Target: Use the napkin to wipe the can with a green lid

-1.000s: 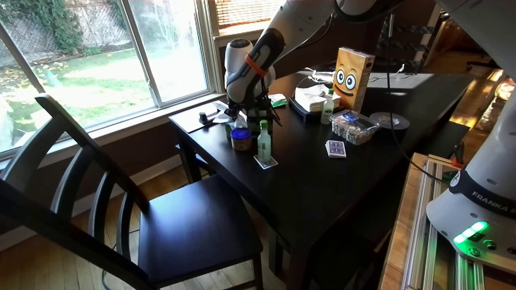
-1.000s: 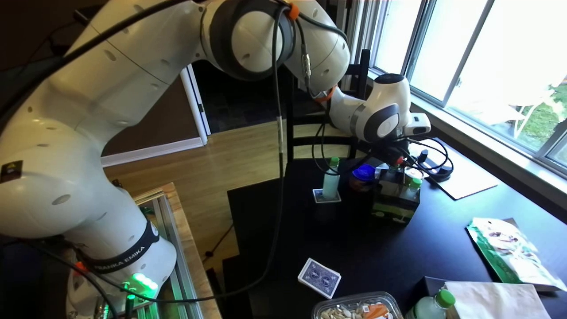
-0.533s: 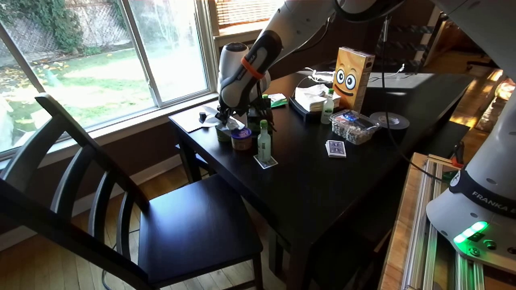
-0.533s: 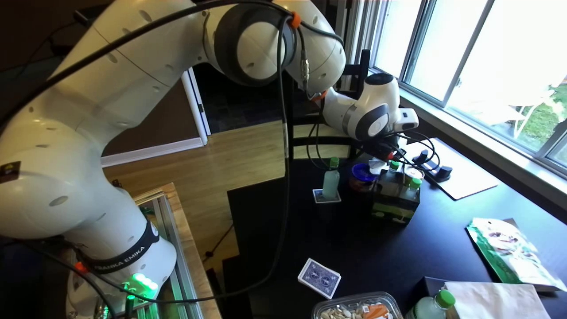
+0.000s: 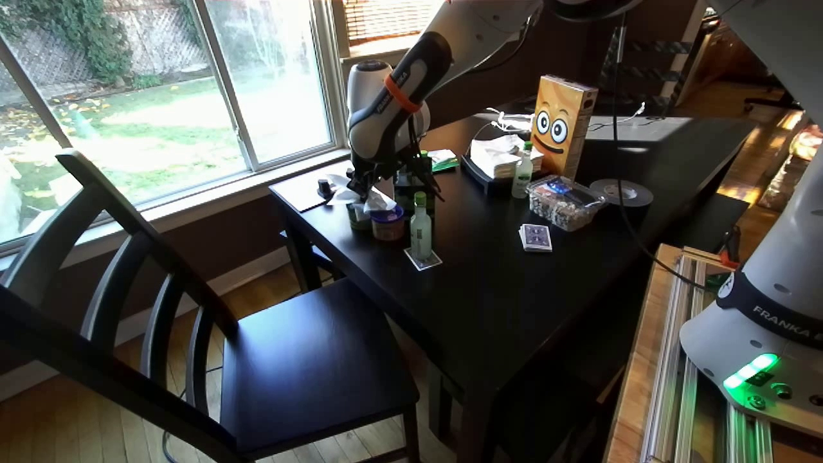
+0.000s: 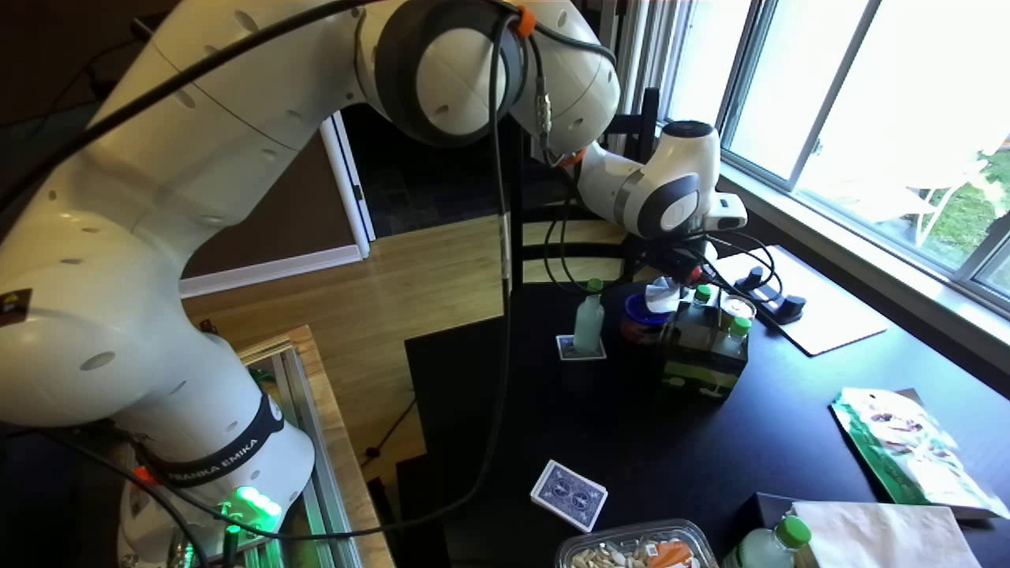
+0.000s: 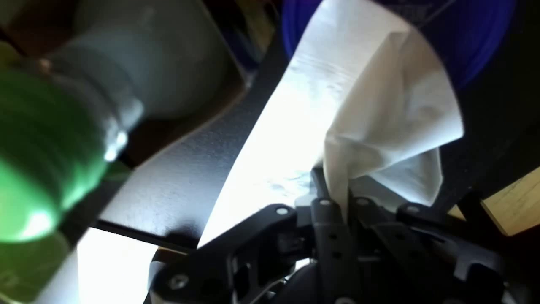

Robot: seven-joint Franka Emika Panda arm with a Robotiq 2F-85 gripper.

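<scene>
Fingers clamped on white napkin; in wrist view, blue lid at their one o'clock, partly hidden by napkin, contact unclear; green-capped bottle toward ten.

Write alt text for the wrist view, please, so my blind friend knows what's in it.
A black end effector pinches a creased white napkin, which partly hides a round blue lid beyond it. Large and blurred at the left, a green cap tops a pale bottle.
</scene>
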